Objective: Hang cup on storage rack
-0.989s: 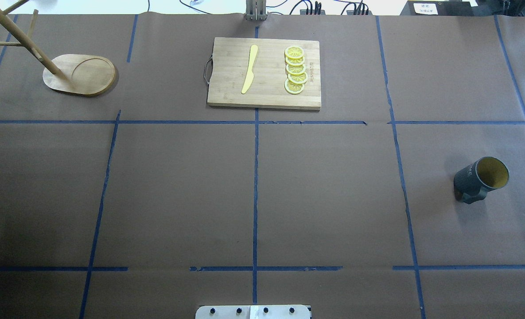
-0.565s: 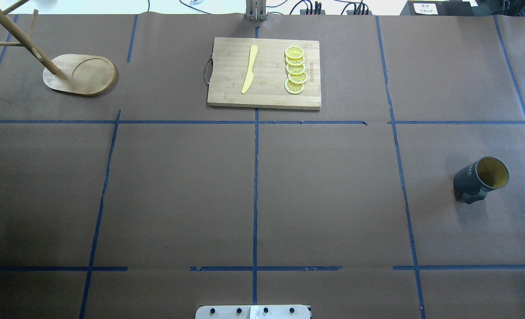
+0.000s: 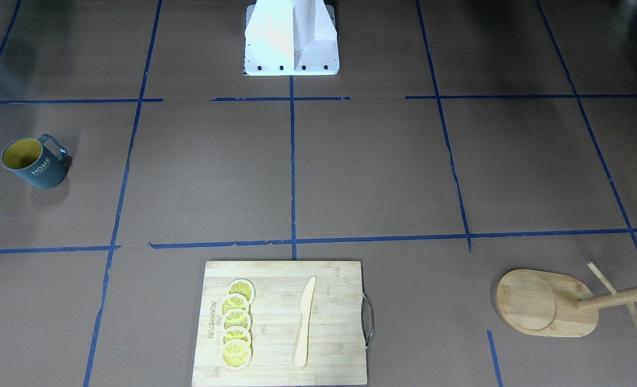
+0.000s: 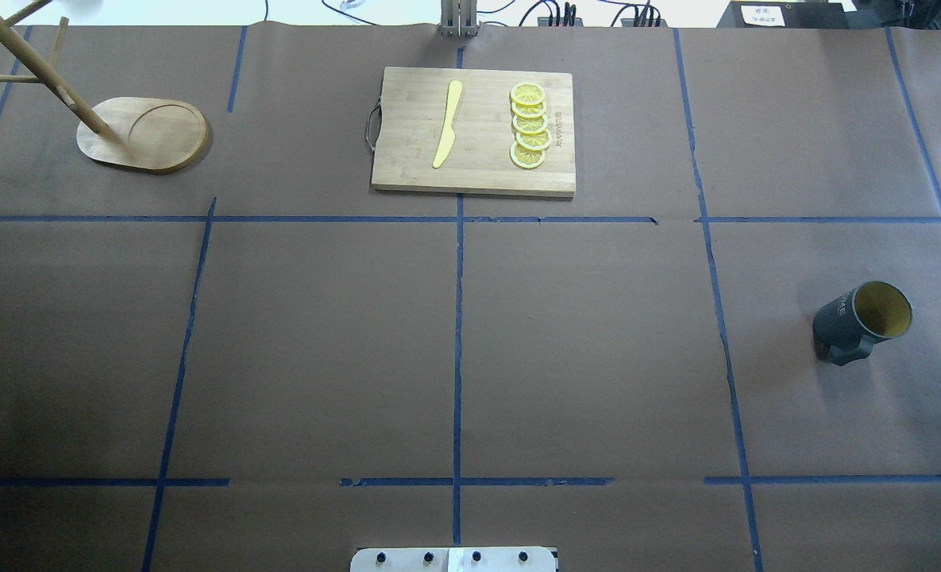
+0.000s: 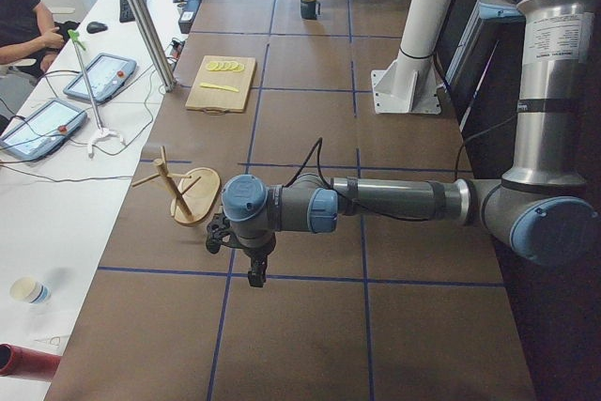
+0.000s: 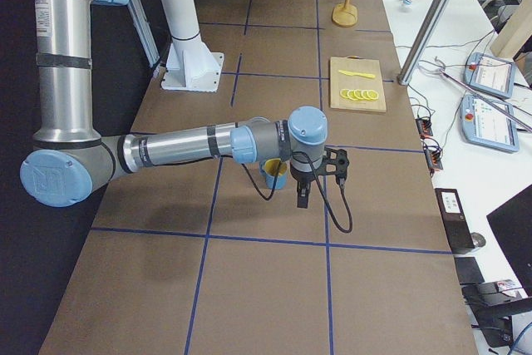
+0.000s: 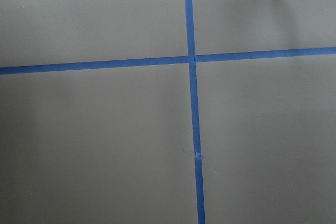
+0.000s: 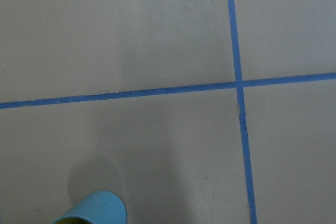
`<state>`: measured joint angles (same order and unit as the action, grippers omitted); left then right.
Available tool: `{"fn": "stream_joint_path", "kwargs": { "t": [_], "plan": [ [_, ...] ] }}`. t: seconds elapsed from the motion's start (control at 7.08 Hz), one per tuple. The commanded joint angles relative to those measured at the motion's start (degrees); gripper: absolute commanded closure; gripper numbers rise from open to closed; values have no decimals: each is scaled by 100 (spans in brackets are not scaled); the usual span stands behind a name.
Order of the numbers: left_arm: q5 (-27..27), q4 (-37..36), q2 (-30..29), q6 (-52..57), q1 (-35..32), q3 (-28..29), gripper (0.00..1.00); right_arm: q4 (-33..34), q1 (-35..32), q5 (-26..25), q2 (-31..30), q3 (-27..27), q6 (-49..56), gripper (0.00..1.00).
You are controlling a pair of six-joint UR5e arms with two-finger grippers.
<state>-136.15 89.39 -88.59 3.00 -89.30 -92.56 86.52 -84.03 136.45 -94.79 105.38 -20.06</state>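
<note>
The dark teal-grey cup (image 4: 863,322) with yellow inside and "HOME" lettering stands upright at the table's right side; it also shows in the front view (image 3: 32,163). Its rim shows at the bottom of the right wrist view (image 8: 97,211). The bamboo storage rack (image 4: 143,133) stands at the far left, its pegs bare; it also shows in the front view (image 3: 546,302). My left gripper (image 5: 255,274) hangs over the table near the rack's base. My right gripper (image 6: 302,197) hangs beside the cup (image 6: 274,174). I cannot tell whether either gripper is open or shut.
A bamboo cutting board (image 4: 474,131) with a yellow knife (image 4: 447,125) and several lemon slices (image 4: 530,125) lies at the far middle. The white robot base (image 3: 291,37) stands at the near edge. Blue tape lines cross the brown table cover.
</note>
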Motion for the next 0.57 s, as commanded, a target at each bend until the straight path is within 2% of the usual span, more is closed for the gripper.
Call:
{"fn": "stream_joint_path", "kwargs": {
  "t": [0.0, 0.14, 0.42],
  "plan": [
    [0, -1, 8, -10, 0, -25, 0, -1927, 850, -398, -732, 176, -1851, 0],
    [0, -1, 8, -10, 0, -17, 0, -2138, 1367, -565, -734, 167, -2322, 0],
    [0, -1, 8, -10, 0, -17, 0, -2149, 1871, -821, -699, 114, -2406, 0]
  ]
}}
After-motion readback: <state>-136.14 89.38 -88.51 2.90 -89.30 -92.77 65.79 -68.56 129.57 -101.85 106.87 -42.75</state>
